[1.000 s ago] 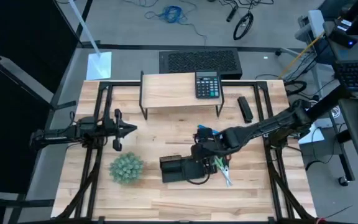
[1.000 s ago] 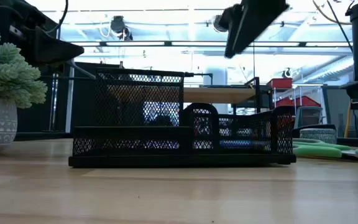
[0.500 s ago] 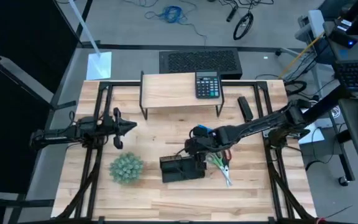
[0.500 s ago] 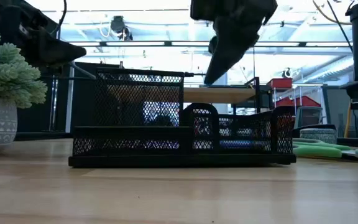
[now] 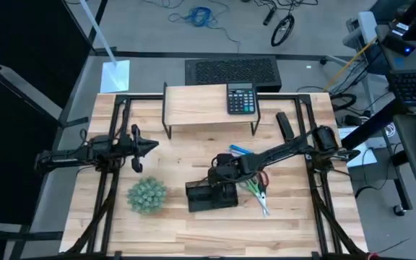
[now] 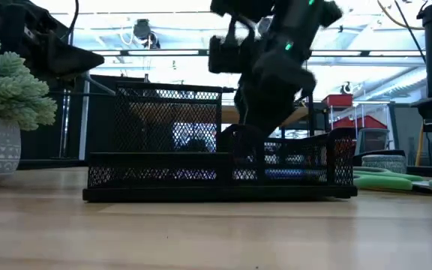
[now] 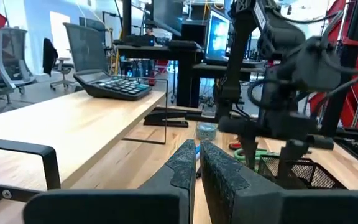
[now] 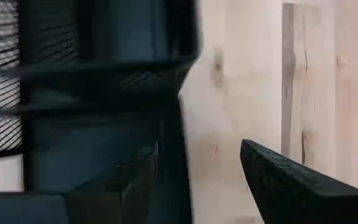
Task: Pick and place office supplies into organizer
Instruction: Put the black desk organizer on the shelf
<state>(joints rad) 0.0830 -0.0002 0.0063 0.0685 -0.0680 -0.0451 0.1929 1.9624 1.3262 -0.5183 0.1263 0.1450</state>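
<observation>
On the table (image 5: 179, 217), the black mesh organizer (image 5: 211, 196) sits beside the green-handled scissors (image 5: 257, 191). The right gripper (image 5: 219, 175) hangs over its far edge, fingers apart and empty. The left gripper (image 5: 147, 149) waits closed.

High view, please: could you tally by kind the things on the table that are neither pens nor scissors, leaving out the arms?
Organizer: 1
Calculator: 1
Wooden riser shelf: 1
Green ball plant: 1
Slim black item beside the shelf: 1
Total: 5
</observation>
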